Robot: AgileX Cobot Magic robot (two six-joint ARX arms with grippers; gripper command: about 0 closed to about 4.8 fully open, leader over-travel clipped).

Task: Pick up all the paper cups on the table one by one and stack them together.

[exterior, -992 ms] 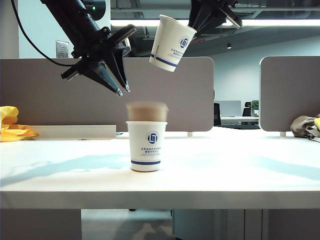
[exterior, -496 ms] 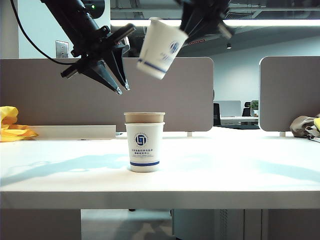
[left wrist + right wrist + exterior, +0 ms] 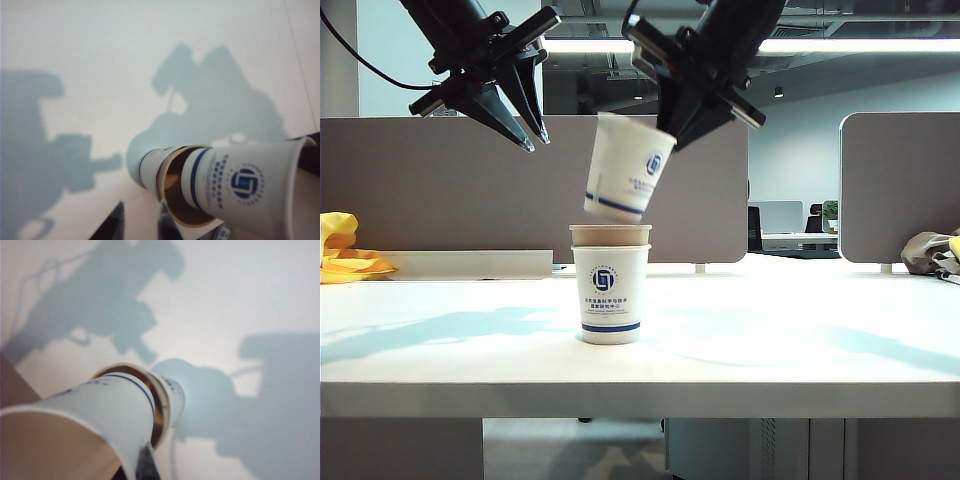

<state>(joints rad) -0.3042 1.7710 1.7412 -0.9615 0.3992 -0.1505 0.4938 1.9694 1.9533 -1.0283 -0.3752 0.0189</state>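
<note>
One camera sits low at the table's (image 3: 740,385) front edge, looking level across it toward the grey partitions (image 3: 440,190). The other two ride on the arms' wrists, looking steeply down at the tabletop from close by, from opposite sides. All three views share the stacked cups (image 3: 611,285) (image 3: 160,170) (image 3: 167,395) mid-table.

Matt white paper cups (image 3: 611,290) with blue print (one brown kraft (image 3: 610,235)), smooth, faintly glossy white table (image 3: 800,340)
</note>
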